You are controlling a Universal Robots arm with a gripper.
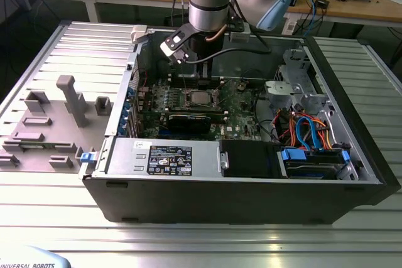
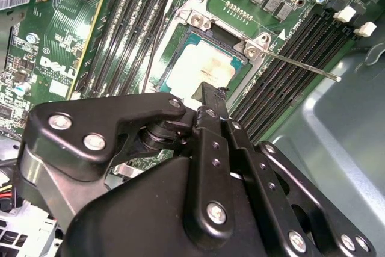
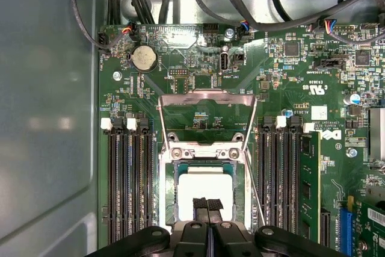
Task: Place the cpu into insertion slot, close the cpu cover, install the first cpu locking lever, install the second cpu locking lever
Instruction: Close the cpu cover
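The cpu lies flat in the insertion slot, its pale metal top facing up; it is also seen as the cpu in the second wrist view and the cpu in the exterior view. The cpu cover stands swung open on the right side of the slot in the exterior view, on its hinge. One thin locking lever juts out unlatched over the memory slots. My gripper hangs just above the chip, shut with nothing between its fingers. The gripper sits directly over the socket inside the case.
Long black memory slots flank the socket on both sides. A black graphics card lies in front of the socket, with the power supply nearer still. A drive bay with coloured cables fills the exterior view's right. Case walls enclose the board.
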